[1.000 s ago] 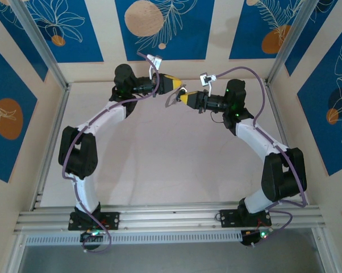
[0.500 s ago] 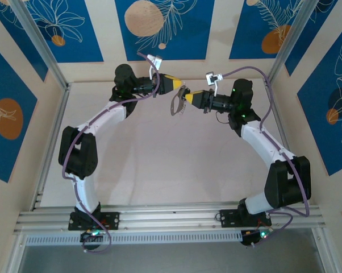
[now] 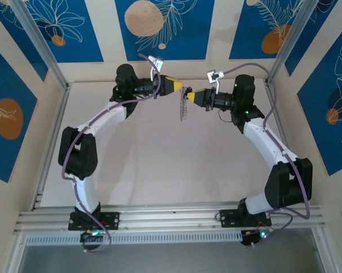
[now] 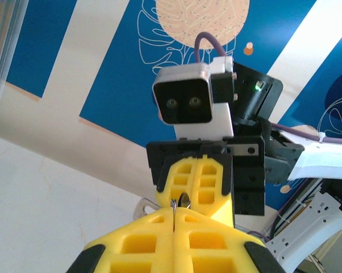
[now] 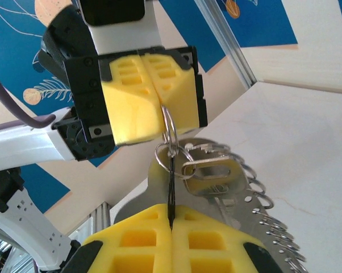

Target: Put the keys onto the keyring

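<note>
Metal looks light, stiff and slippery. Left gripper (image 5: 161, 129) is clamped shut on small ring (image 5: 174, 129), right gripper (image 5: 171, 215) shut on dark key, mid-air above table (image 3: 159, 165) — key (image 5: 213, 170) is between them; its flat head seems safest hold

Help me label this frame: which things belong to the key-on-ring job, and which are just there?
Job:
- keyring, hanging where both grippers meet
- key, beside it
- left gripper, shut
- right gripper, shut

Just there:
- table
- blue patterned walls
- metal rail
</note>
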Robot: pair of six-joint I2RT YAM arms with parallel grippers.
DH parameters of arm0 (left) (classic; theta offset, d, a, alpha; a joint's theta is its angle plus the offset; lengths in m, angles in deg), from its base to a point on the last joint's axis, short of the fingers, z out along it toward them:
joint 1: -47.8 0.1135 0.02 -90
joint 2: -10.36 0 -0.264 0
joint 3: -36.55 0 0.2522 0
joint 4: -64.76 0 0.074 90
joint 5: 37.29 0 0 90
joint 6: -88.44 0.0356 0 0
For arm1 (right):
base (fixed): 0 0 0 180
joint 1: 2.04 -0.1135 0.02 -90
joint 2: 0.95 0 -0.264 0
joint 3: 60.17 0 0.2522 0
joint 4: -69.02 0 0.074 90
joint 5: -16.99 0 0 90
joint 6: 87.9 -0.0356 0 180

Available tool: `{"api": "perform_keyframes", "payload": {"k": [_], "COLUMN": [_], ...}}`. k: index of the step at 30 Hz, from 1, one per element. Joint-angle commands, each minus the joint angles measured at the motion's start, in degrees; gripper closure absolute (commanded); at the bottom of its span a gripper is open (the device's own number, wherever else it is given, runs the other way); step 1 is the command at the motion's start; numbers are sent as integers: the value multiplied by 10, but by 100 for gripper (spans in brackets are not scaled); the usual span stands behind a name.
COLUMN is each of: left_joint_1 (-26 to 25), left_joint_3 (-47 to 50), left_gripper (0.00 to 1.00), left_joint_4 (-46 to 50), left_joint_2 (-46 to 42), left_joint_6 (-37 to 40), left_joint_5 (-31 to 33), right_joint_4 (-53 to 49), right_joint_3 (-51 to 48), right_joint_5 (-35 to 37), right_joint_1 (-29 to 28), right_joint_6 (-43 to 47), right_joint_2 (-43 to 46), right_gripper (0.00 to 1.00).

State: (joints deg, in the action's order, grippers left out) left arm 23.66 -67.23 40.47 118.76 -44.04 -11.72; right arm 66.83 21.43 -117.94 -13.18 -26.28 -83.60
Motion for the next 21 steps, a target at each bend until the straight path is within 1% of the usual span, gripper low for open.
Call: {"api": "perform_keyframes", "payload": {"k": [1, 10, 17, 21], "left_joint_1": [2, 3, 2, 2], "left_joint_3": [6, 14, 16, 13], "left_gripper": [100, 100, 100, 100], "left_joint_4": [-8, -8, -10, -10], "left_joint_2": [-32, -41, -39, -36], "left_joint_6": [16, 18, 18, 16], "left_joint_5": [-1, -4, -2, 1], "right_joint_4": [-44, -85, -108, -116], "right_joint_3": [36, 100, 106, 89], "right_joint_5": [5, -13, -20, -16], "right_joint_1": [12, 20, -2, -11], "right_joint_6": [30, 49, 69, 80], "right_joint_2": [-5, -35, -39, -34], "right_gripper": [100, 100, 100, 100]}}
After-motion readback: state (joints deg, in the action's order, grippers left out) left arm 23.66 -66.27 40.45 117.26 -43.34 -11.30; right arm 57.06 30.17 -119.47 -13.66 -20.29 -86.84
